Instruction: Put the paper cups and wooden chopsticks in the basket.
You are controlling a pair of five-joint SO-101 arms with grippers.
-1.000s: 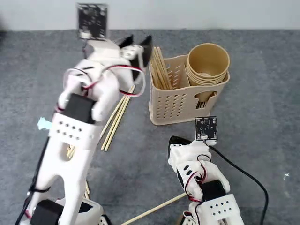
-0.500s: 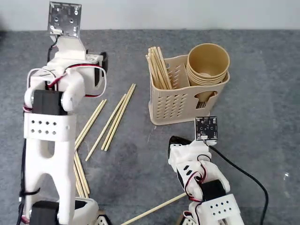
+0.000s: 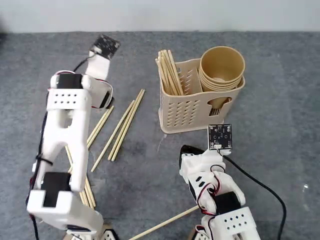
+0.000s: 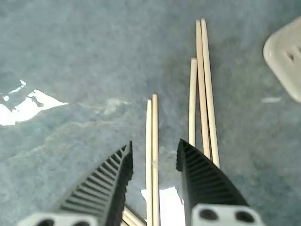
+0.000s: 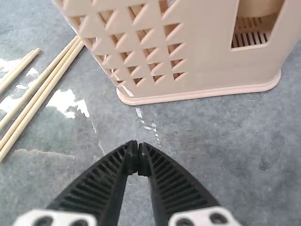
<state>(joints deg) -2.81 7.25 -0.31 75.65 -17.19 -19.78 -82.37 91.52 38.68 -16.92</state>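
Wooden chopsticks [image 3: 122, 127] lie loose on the grey table [image 3: 280, 140] left of the basket [image 3: 182, 115]. More chopsticks [image 3: 167, 70] stand in the basket's left compartment, and the stacked paper cups [image 3: 222, 67] sit in its right one. The left gripper [image 4: 155, 146] hangs open low over the table, its jaws either side of a chopstick pair [image 4: 151, 127] (three others lie just beside). The right gripper [image 5: 138, 150] is closed on nothing and points at the basket's near wall. A lone chopstick [image 3: 165, 222] lies near the right arm's base.

Parted end effector [image 4: 154, 157] above paired chopsticks [image 4: 152, 141]
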